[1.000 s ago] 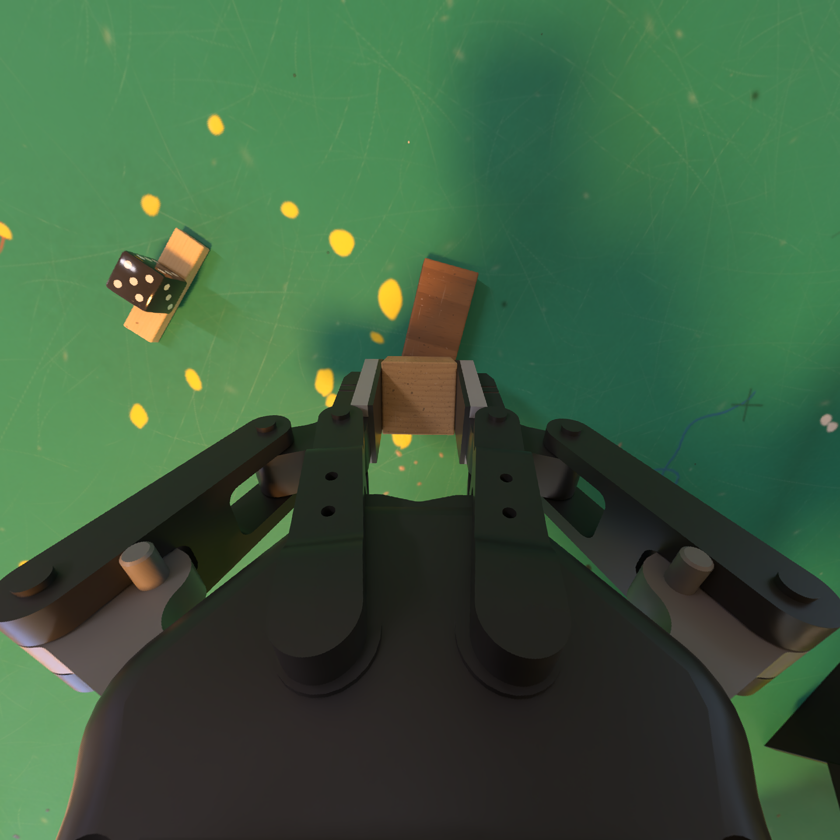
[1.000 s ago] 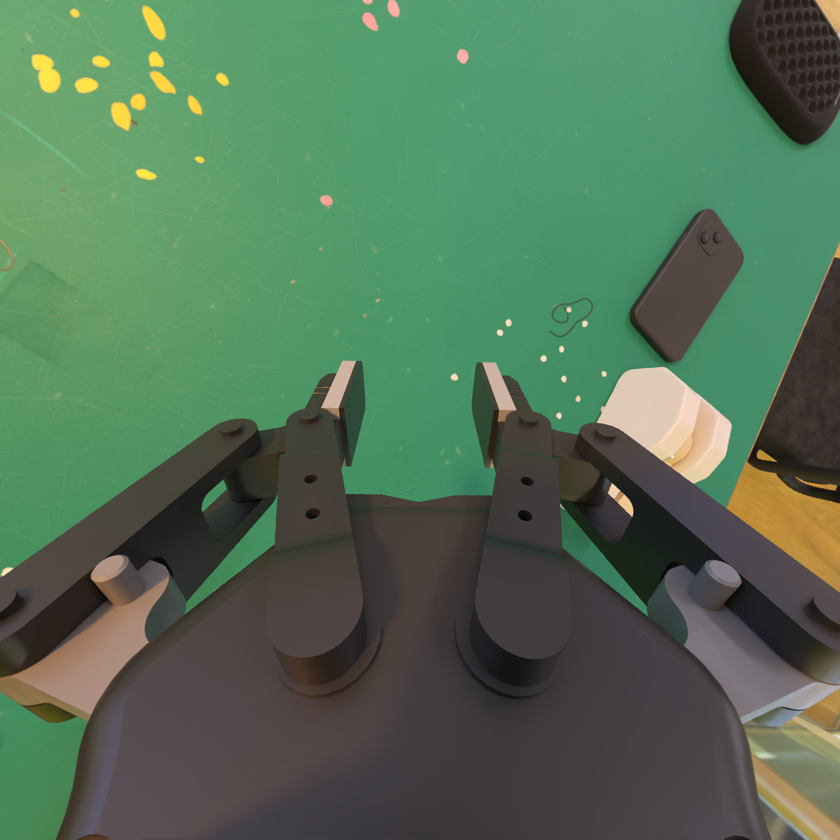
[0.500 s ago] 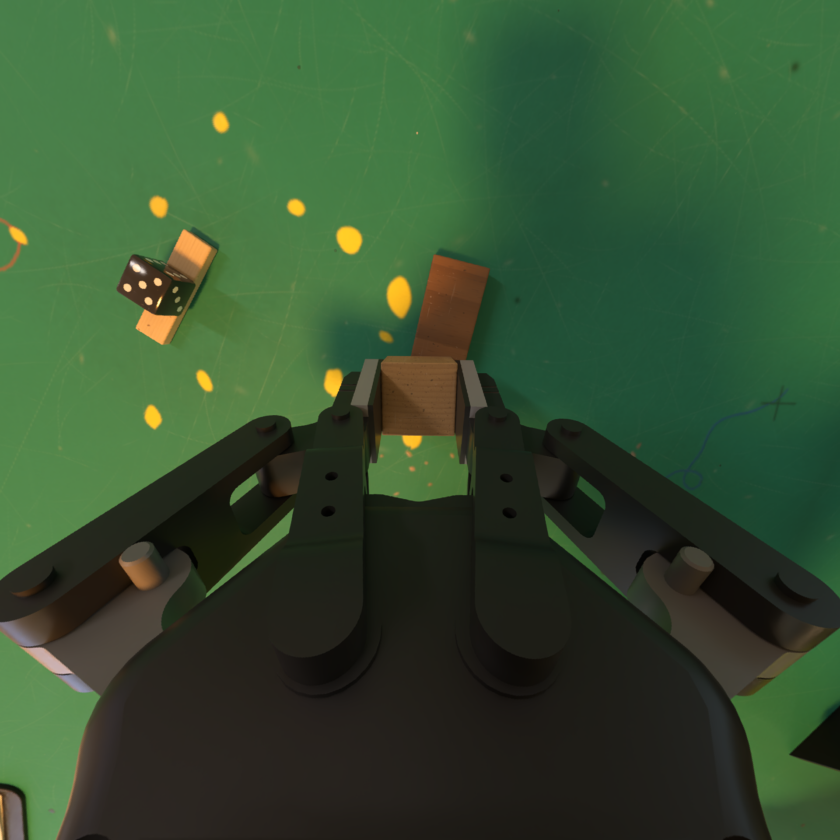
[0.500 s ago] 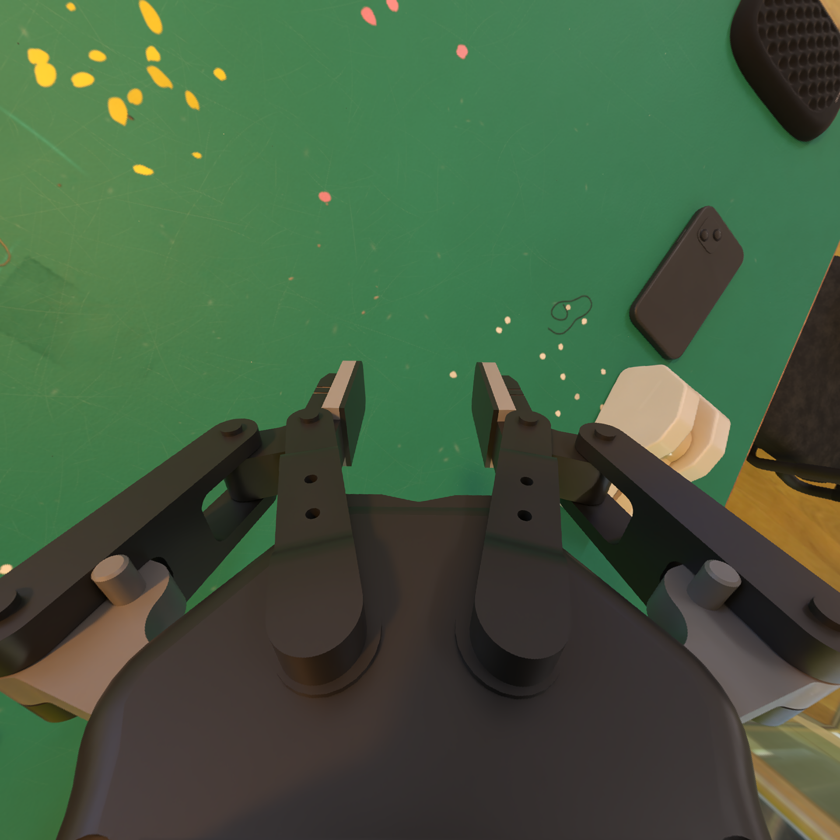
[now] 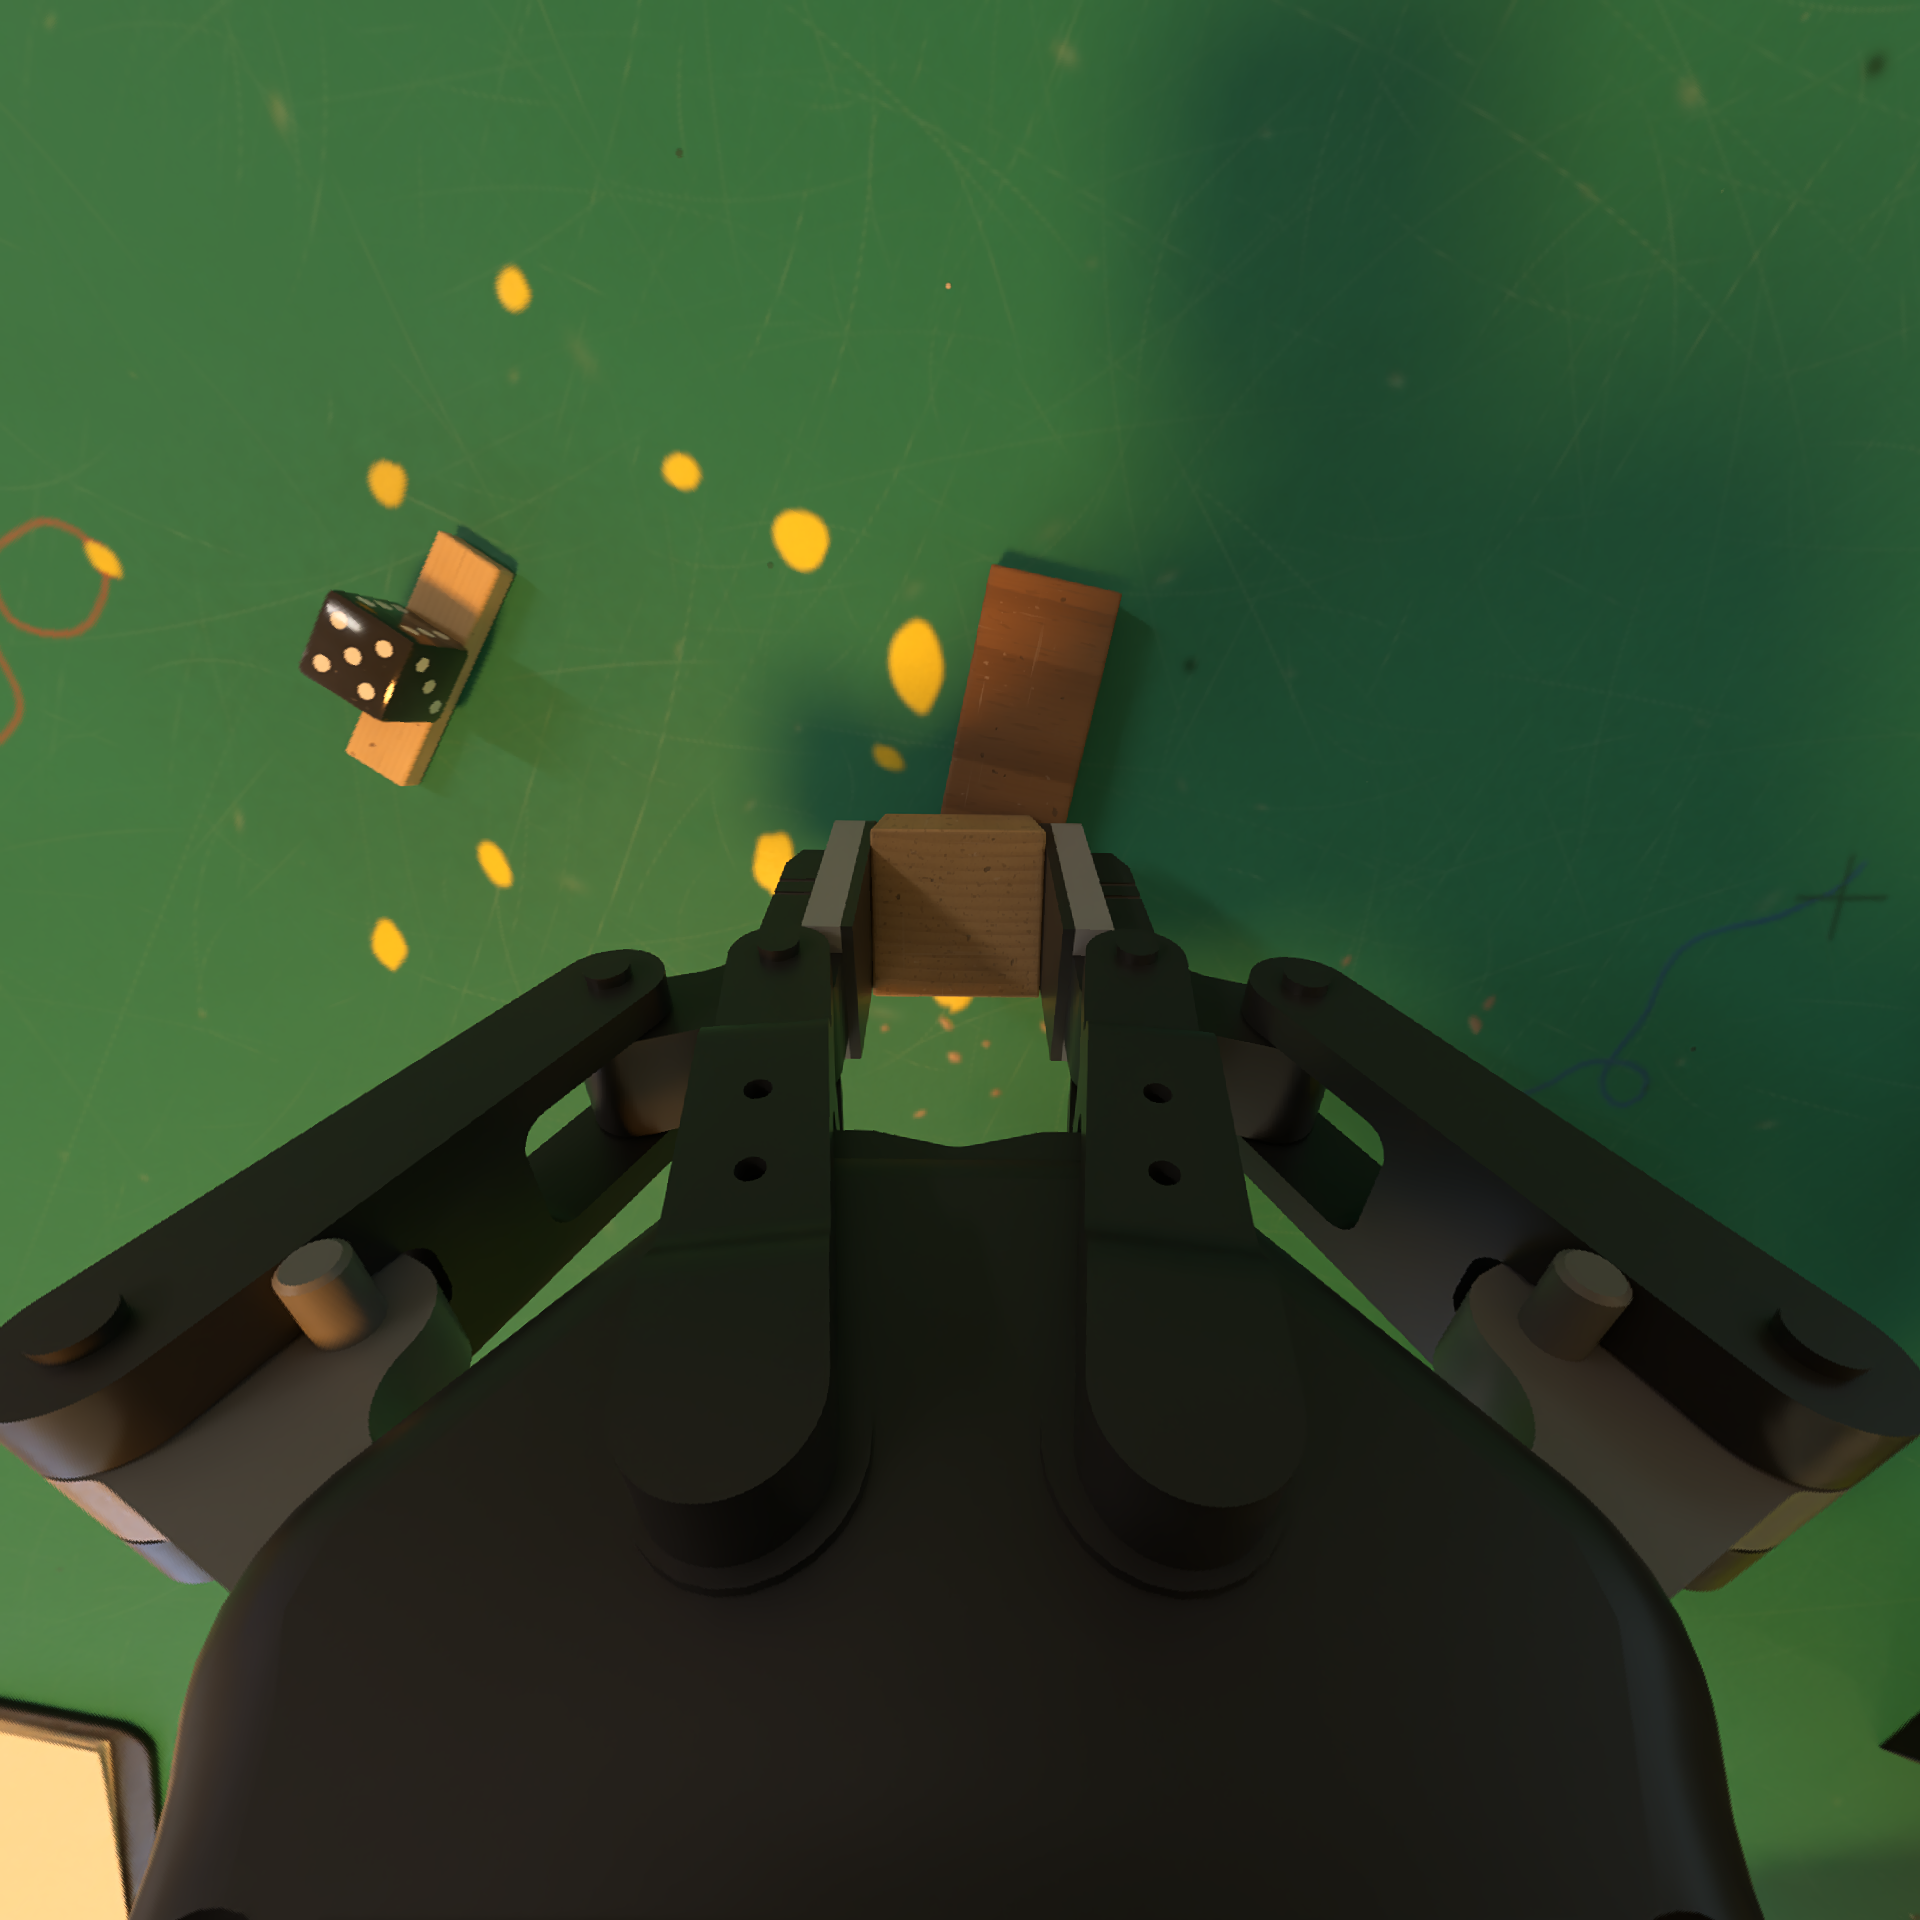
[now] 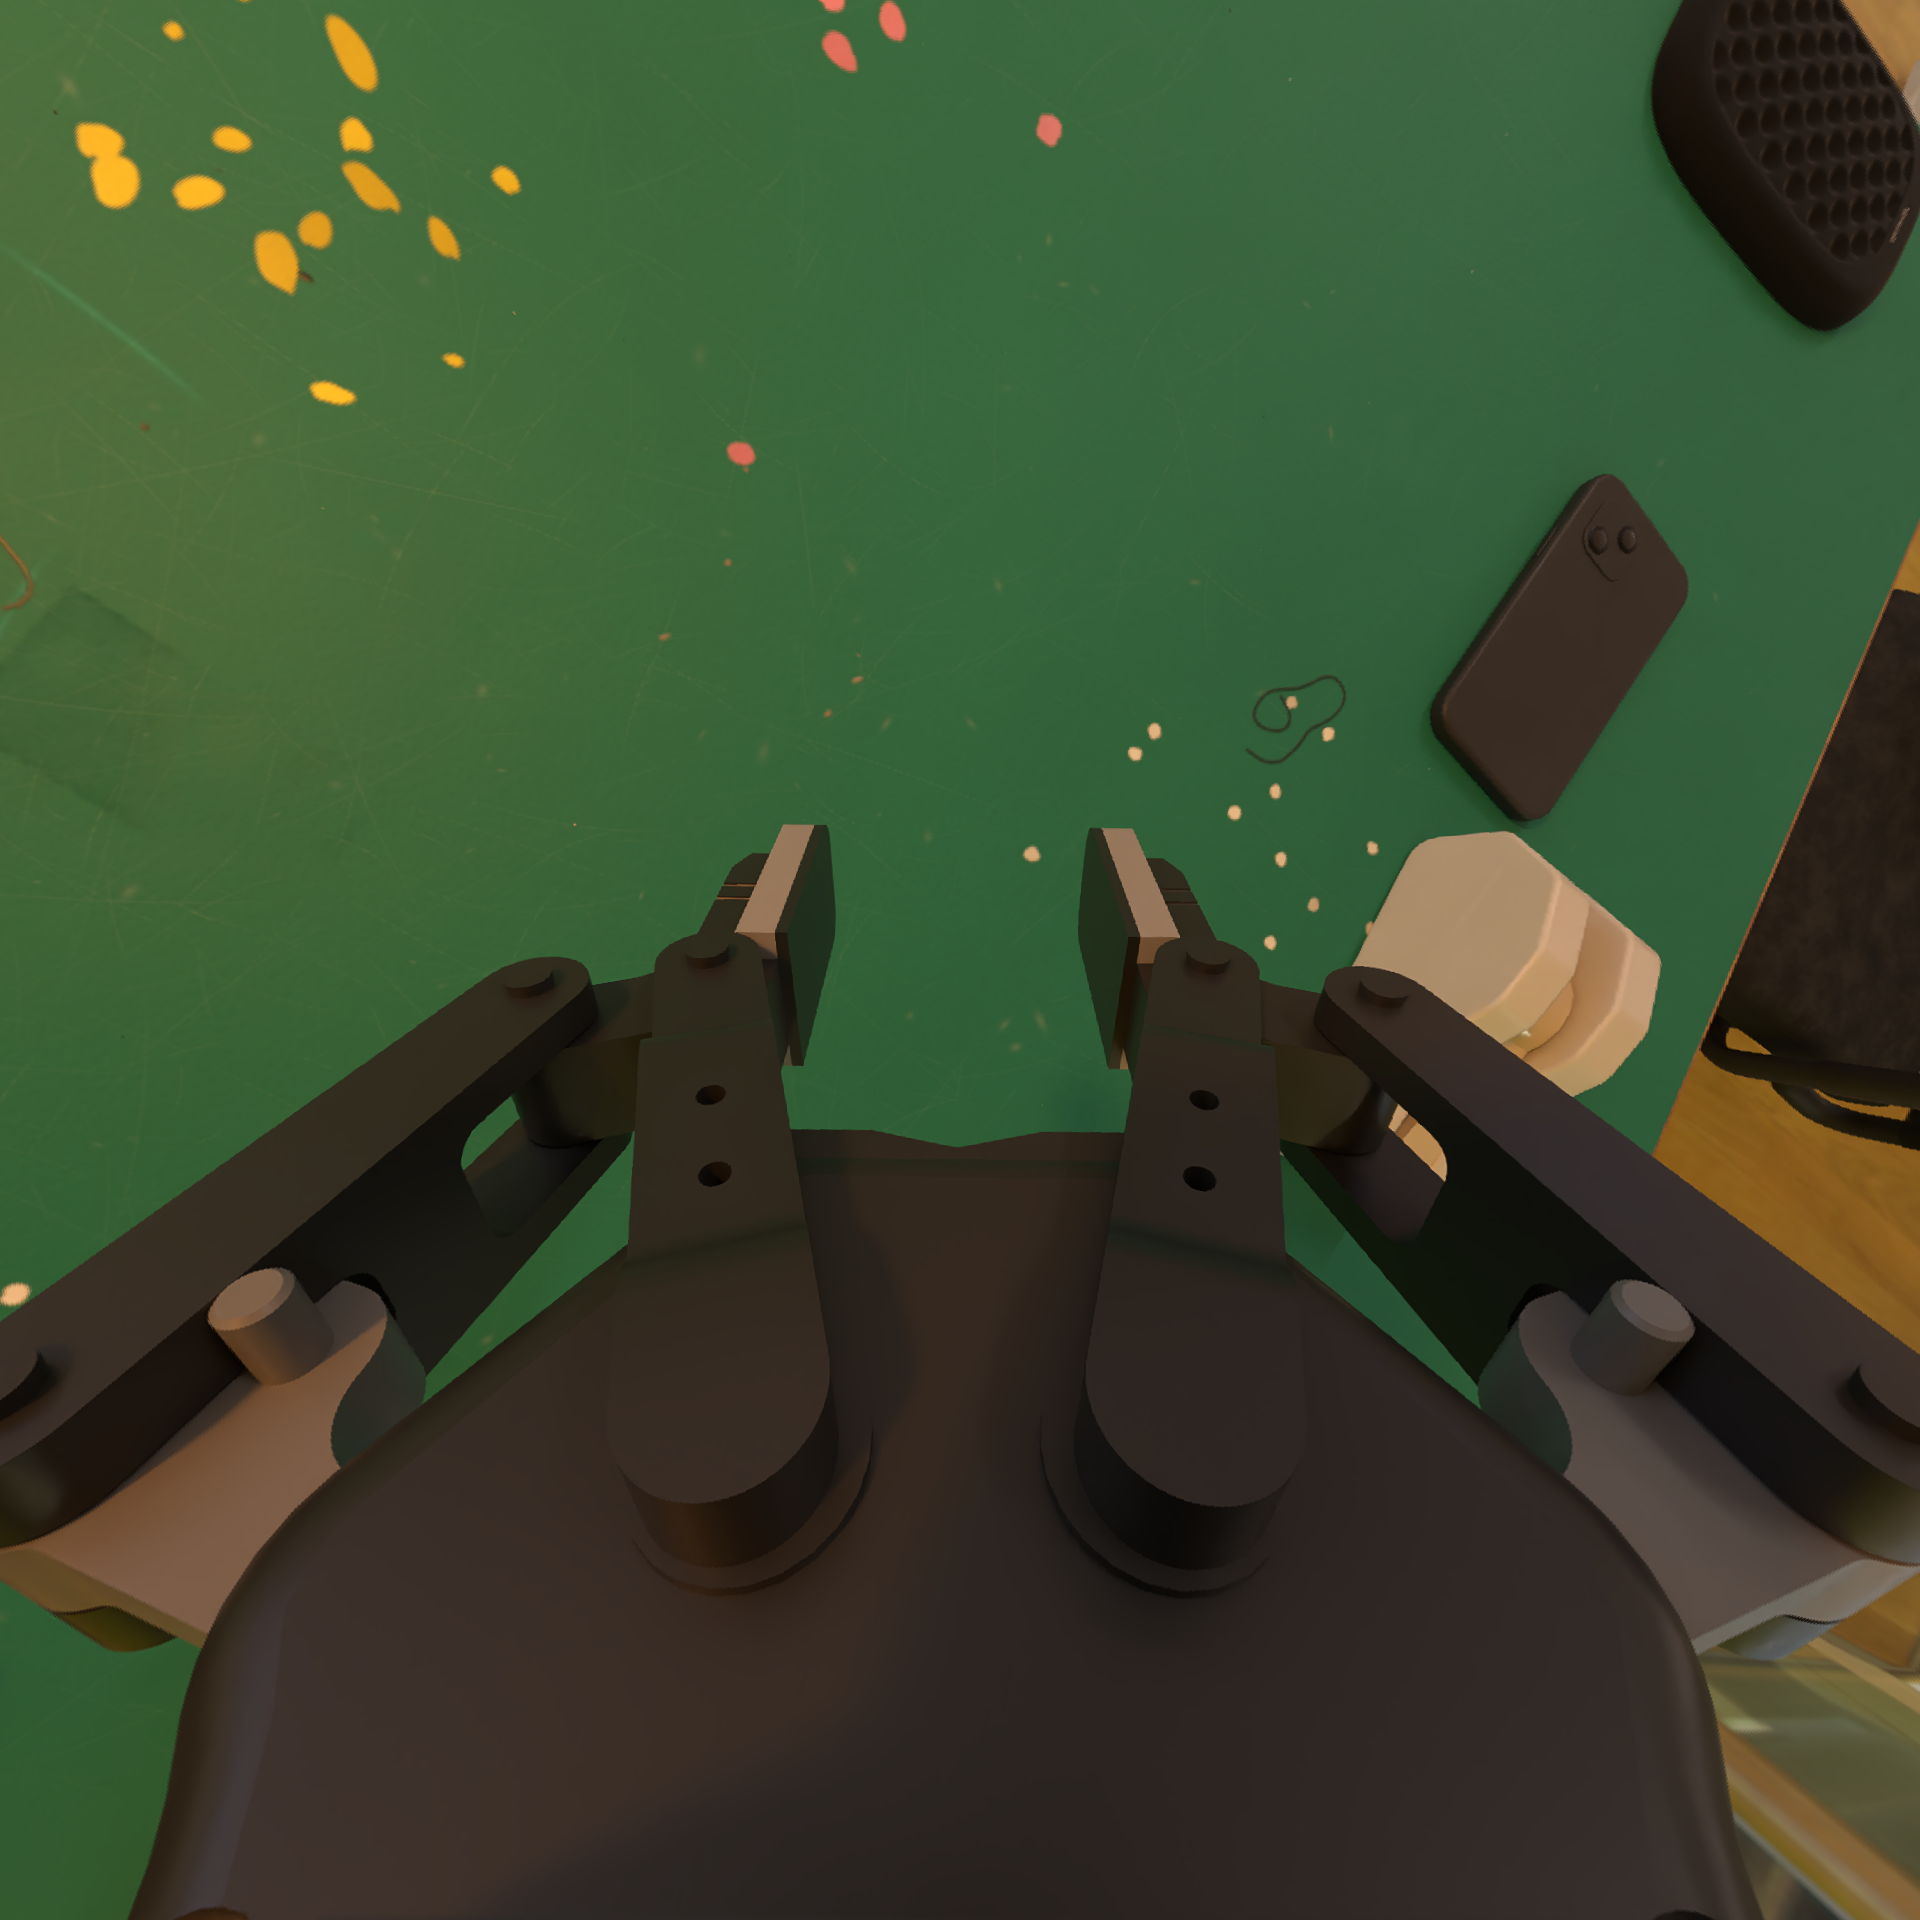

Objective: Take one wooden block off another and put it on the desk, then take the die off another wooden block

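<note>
In the left wrist view my left gripper [image 5: 956, 904] is shut on a light wooden cube block [image 5: 956, 902] and holds it above the green desk [image 5: 1351, 416]. A dark brown flat wooden block [image 5: 1034, 691] lies on the desk just beyond the cube. Far left, a black die [image 5: 379, 657] with pale dots rests on a light flat wooden block [image 5: 431, 660]. In the right wrist view my right gripper [image 6: 956, 935] is open and empty above the desk; no block or die shows there.
Yellow spots dot the mat. A bright-faced, dark-framed object [image 5: 62, 1808] shows at the bottom left corner. In the right wrist view a black phone [image 6: 1558, 644], a cream angular object [image 6: 1507, 956] and a dark perforated pad [image 6: 1797, 145] lie right, near the desk edge [image 6: 1766, 935].
The left gripper has moved a little with the cube; the blocks and die look about the same size and have shifted right. The right view has barely drifted.
</note>
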